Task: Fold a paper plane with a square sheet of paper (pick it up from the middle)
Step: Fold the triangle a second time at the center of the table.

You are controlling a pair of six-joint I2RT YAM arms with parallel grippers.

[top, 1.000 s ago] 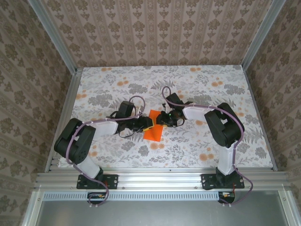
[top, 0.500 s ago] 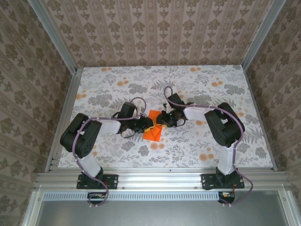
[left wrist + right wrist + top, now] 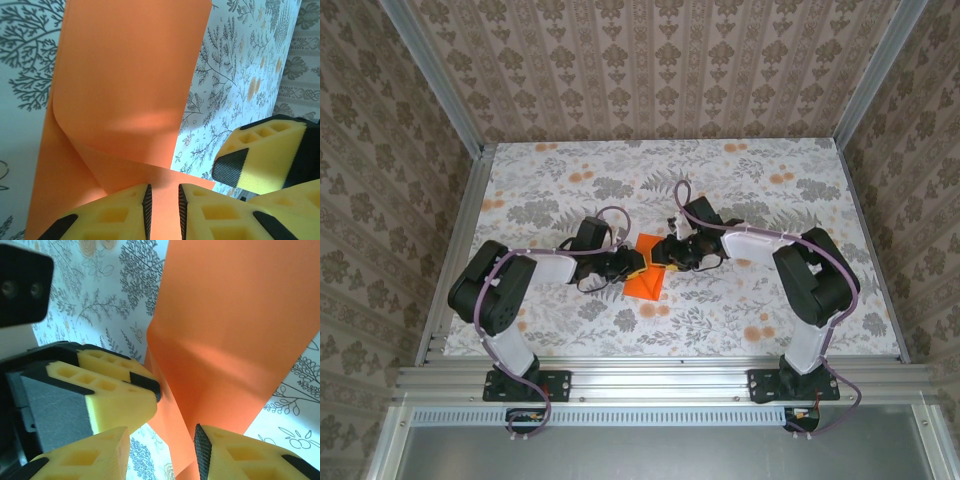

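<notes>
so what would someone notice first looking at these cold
The bright orange sheet of paper, already partly folded, stands out in the middle of the floral-printed table. Both arms converge on it. The left gripper is over the folded paper with nearly closed yellow fingers, while the right gripper stands open with the paper's edge between its fingers.
</notes>
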